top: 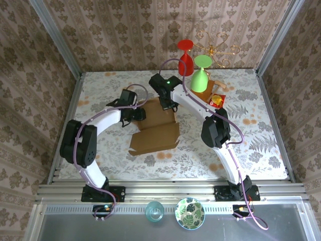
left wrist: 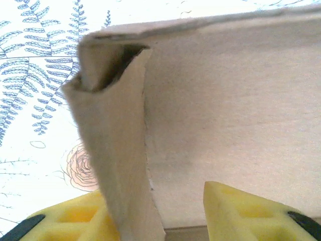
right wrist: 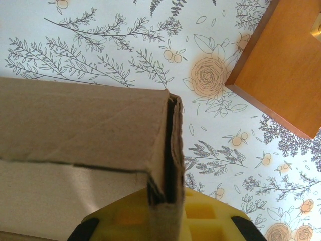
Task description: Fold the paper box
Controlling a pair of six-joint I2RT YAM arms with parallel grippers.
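Nearest, on the grey ledge point(top: 60, 226) before the table's near edge: small teal glass point(top: 154, 212) and leaf-patterned green bowl point(top: 189, 213), side by side.

Further in, at the middle of the table point(top: 251, 145), slightly left of centre: paper box point(top: 155, 133), plain brown cardboard, partly folded. One panel lying flat toward the near edge, the rest raised at the far side between the two arms.

At the box's left edge: left gripper point(top: 134, 114). From the left wrist, yellow fingers point(left wrist: 241, 213) parted, with an upright cardboard flap standing between them, close against one pad and clear of the other. Jaws partly open, clamping nothing.

At the box's far right corner: right gripper point(top: 168, 104). From the right wrist, yellow pads pressed together on the doubled cardboard wall at that corner. Closed tight, holding the box.

Beyond that corner, apart from the cardboard and toward the table's far edge, right of centre: wooden stand point(top: 219, 86), with green wine glass point(top: 200, 76) at its left end. Red glass point(top: 185, 56) just behind, nearer the far edge.
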